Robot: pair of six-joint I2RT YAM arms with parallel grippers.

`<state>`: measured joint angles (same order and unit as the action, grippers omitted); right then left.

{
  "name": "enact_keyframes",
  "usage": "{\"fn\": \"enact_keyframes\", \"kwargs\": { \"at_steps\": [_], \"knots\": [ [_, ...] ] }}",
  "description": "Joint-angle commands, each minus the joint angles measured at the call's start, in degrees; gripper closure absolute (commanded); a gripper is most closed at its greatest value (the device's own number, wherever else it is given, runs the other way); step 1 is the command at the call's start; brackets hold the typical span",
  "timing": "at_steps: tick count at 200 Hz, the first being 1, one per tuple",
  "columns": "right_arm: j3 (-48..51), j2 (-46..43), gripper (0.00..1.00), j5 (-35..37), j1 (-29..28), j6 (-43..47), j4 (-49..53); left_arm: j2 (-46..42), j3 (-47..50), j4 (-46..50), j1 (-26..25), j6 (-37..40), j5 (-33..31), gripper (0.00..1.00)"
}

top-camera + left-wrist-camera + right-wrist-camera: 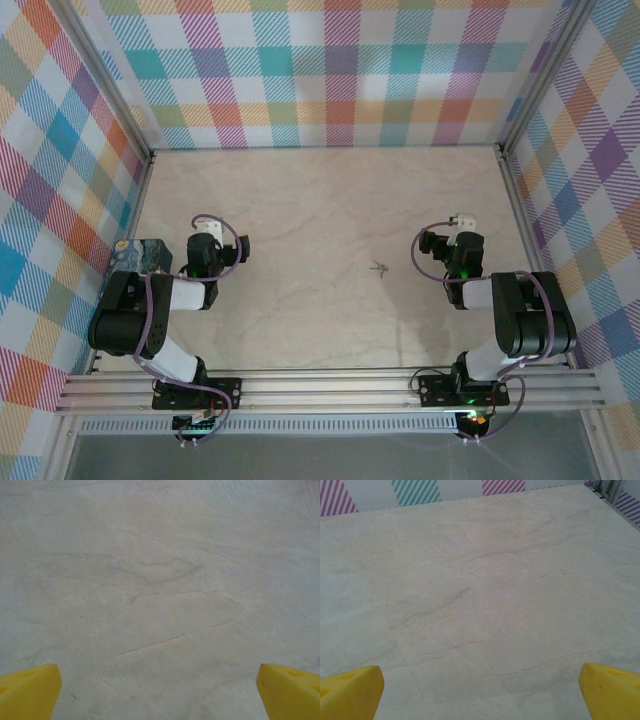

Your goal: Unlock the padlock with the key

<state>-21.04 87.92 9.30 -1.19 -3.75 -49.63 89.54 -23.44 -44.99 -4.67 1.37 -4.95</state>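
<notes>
The key (378,267) is a tiny thin grey metal thing lying flat on the marble-look table (320,210), right of centre. The padlock is hidden from view. My left gripper (206,232) hovers at the left side of the table, far left of the key. In the left wrist view its yellow fingertips (29,690) stand wide apart over bare tabletop; the left gripper (160,692) is open and holds nothing. My right gripper (462,226) is a short way right of the key. The right gripper (480,692) is open too, yellow fingertips (351,690) spread over bare table.
A square blue-and-yellow printed box (142,254) sits at the left edge, partly covered by the left arm. Plaid walls (320,70) enclose the table on three sides. An aluminium rail (330,390) runs along the near edge by the arm bases.
</notes>
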Motion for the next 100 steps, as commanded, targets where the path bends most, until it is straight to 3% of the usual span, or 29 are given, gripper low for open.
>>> {"fn": "enact_keyframes", "kwargs": {
  "at_steps": [1,100],
  "knots": [
    [-0.94,-0.21,0.0,-0.79,-0.24,0.71,-0.56,0.11,-1.08,-0.45,0.82,0.61,1.01,0.0],
    [-1.02,-0.21,0.0,-0.76,-0.29,0.68,-0.53,0.17,-1.08,-0.36,1.04,0.52,1.23,0.0]
  ]
}}
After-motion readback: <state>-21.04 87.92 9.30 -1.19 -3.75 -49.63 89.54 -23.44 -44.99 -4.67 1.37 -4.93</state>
